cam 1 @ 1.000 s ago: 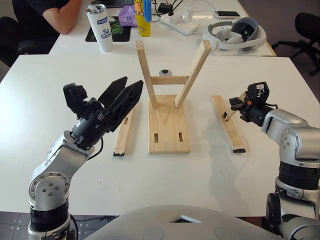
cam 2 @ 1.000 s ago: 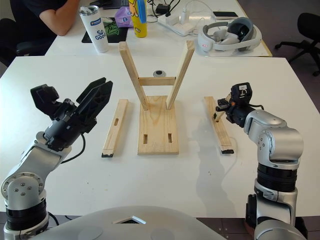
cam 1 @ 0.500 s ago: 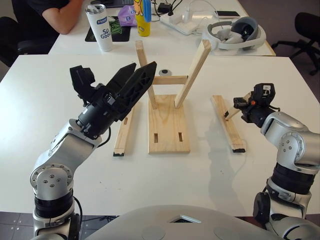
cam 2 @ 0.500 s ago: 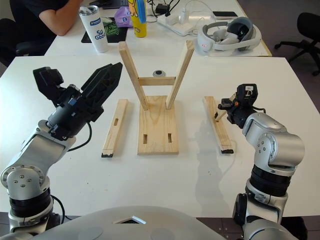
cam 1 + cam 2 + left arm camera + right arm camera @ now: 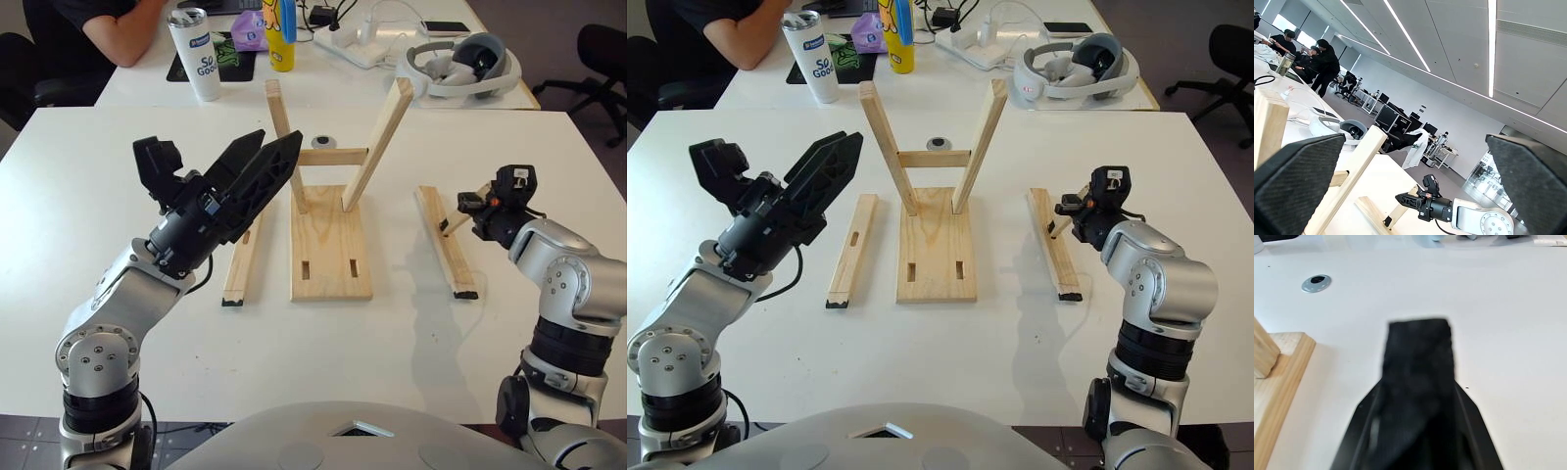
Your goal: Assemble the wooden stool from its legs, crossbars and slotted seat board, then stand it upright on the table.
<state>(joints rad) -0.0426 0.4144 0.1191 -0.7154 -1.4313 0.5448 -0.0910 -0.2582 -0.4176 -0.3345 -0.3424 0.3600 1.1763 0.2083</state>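
The slotted seat board [image 5: 330, 245] lies flat mid-table. Two legs joined by a crossbar [image 5: 333, 157] stand in its far slots, splayed apart. One loose leg [image 5: 245, 253] lies to the left of the board and another [image 5: 446, 245] to its right. A short crossbar [image 5: 453, 225] slants up from the right leg. My left gripper [image 5: 266, 149] is open and empty, held above the left leg with its tips close to the standing left leg. Its wide fingers [image 5: 1293, 186] frame the left wrist view. My right gripper [image 5: 468, 207] is shut on the short crossbar's upper end.
A second table behind carries a white tumbler [image 5: 196, 54], a yellow bottle [image 5: 282, 34], a headset [image 5: 460, 64] and a person's arm [image 5: 122, 29]. A round cable grommet [image 5: 326, 142] sits behind the standing legs. Bare tabletop lies toward me and at both sides.
My left arm rose and swung toward the standing legs, then eased back slightly. The right gripper drew a little to the right. The right leg turned slightly; the board and the other legs stayed put.
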